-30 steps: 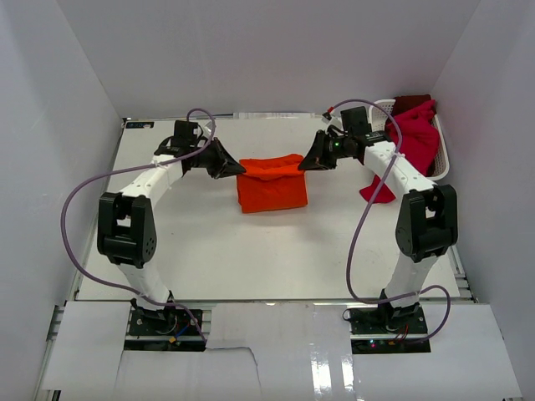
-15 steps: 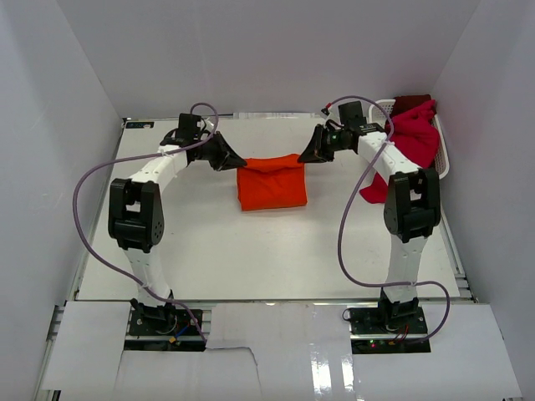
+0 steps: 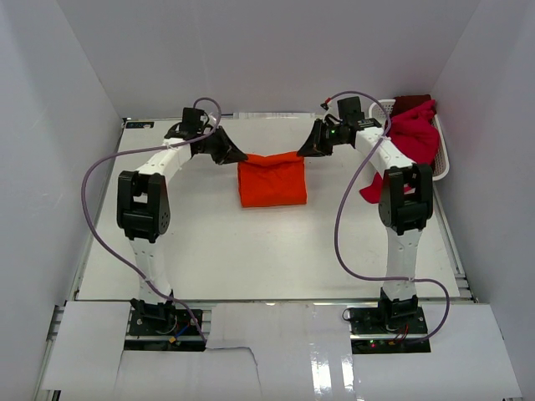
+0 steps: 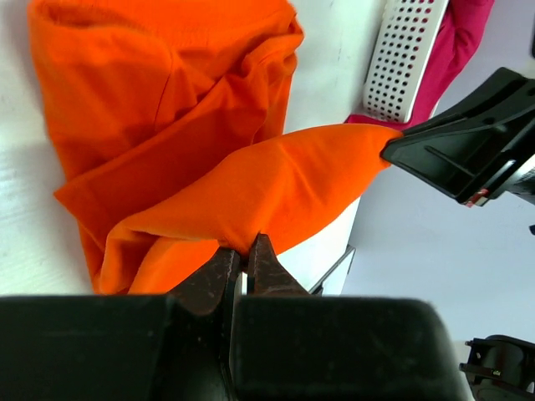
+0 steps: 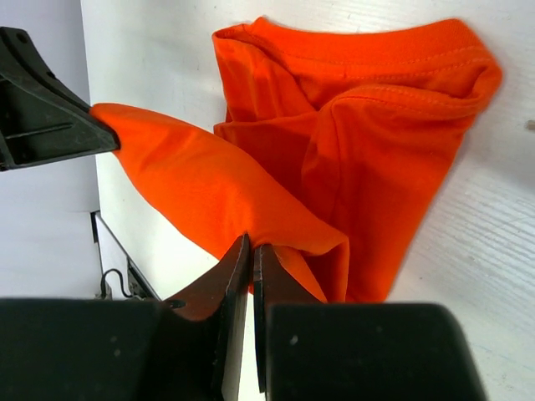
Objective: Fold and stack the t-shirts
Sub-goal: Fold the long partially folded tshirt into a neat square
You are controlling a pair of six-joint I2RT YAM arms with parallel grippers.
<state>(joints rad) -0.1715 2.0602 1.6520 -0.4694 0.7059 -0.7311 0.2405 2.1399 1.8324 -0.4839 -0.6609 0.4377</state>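
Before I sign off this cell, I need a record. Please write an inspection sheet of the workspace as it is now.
Surface: white table, no stains seen.
Job's things: orange t-shirt partly folded at the middle, its far edge lifted and stretched between both grippers; crimson t-shirt draped over the basket, one end down on the table; dark red cloth behind it.
Clutter: white lattice basket at the far right edge.
Grippers: left gripper and right gripper each shut on the orange t-shirt.
Cables: purple cables loop from each arm, clear of the cloth.
Surroundings: white walls on three sides.
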